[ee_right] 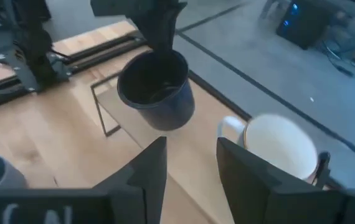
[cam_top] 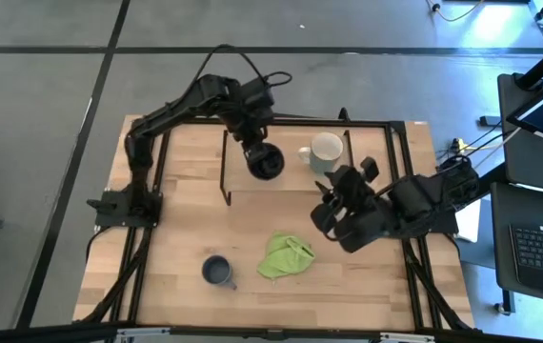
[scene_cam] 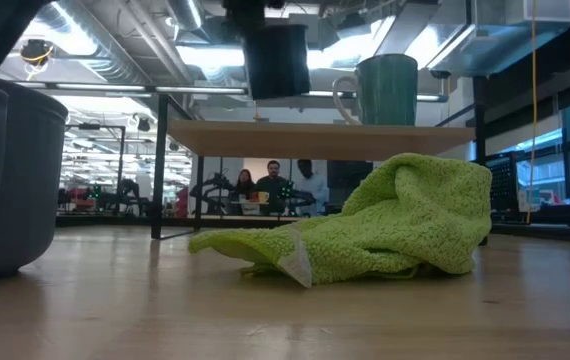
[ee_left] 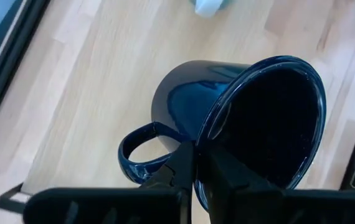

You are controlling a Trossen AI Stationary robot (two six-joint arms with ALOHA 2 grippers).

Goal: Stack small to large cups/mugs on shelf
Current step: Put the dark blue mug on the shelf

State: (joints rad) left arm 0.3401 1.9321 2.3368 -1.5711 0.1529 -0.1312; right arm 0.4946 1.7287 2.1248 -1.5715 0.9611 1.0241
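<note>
left fingers are pinching the black mug by its rim, hanging it over the shelf just beside the white mug, while the right fingers wait spread apart nearby

A lime-green cloth lies crumpled on the table in the middle of the view, and at the left edge, very near the camera, stands a grey-blue mug. Behind the cloth is the shelf, a light-wood board on thin black legs, with a mug standing on it, its handle to the left. A black mug hangs in the air just above the shelf board, and people sit far behind in the room.
</note>
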